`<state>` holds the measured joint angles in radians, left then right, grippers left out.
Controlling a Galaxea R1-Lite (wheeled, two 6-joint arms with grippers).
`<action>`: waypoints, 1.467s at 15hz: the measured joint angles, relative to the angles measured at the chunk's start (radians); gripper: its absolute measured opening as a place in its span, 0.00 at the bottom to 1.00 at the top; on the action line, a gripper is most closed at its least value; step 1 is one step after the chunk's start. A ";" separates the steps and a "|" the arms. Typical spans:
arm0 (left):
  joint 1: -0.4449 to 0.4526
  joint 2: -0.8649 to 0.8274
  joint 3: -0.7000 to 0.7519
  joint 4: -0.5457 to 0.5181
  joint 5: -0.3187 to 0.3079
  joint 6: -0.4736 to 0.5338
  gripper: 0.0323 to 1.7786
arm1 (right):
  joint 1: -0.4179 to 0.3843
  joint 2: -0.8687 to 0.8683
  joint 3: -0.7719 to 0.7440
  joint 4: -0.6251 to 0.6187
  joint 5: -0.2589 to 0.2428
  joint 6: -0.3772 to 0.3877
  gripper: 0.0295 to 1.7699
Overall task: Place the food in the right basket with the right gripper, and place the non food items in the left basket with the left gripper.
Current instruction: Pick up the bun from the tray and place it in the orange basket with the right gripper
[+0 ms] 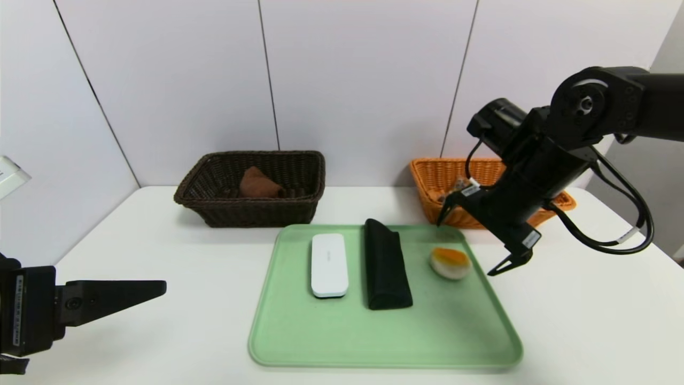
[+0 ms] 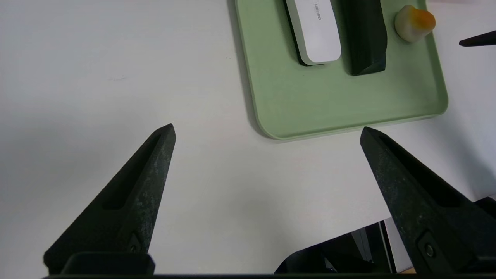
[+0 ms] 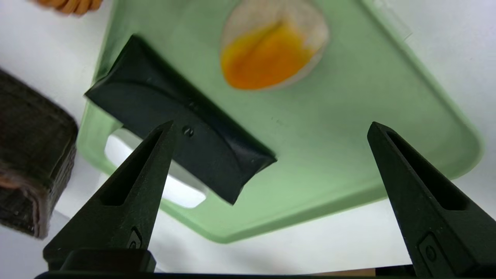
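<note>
On the green tray [image 1: 331, 342] lie a flat white slab [image 1: 329, 264], a long black snap-button pouch [image 1: 386, 264] and a small cream bun with an orange top [image 1: 450, 262]. My right gripper [image 1: 465, 248] hangs open and empty just above the tray's right side, beside the bun [image 3: 271, 50], in front of the orange right basket [image 1: 435, 182]. My arm hides most of what lies in that basket. The dark brown left basket [image 1: 214, 208] holds a brown folded towel [image 1: 259, 184]. At the table's front left my left gripper [image 2: 266, 128] is open and empty.
The white table [image 1: 160, 240] ends at a grey-white wall just behind both baskets. The tray [image 2: 348, 97] sits at the middle front. My right arm and its cables [image 1: 614, 224] reach over the table's right side.
</note>
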<state>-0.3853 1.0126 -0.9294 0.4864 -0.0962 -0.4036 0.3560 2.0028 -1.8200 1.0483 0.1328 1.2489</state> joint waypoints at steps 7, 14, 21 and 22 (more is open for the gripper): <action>0.000 -0.004 0.000 -0.050 0.001 0.000 0.95 | -0.032 0.092 -0.001 -0.044 -0.003 0.027 0.96; 0.001 -0.004 0.005 -0.054 0.003 0.000 0.95 | -0.026 0.143 -0.011 -0.062 -0.001 0.047 0.96; 0.003 -0.018 0.005 -0.048 0.005 -0.001 0.95 | -0.014 0.158 -0.018 -0.070 0.003 0.076 0.89; 0.003 -0.020 0.006 -0.048 0.005 0.000 0.95 | -0.011 0.158 -0.018 -0.070 0.003 0.080 0.78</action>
<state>-0.3819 0.9930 -0.9236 0.4387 -0.0909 -0.4040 0.3453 2.1609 -1.8381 0.9779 0.1355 1.3287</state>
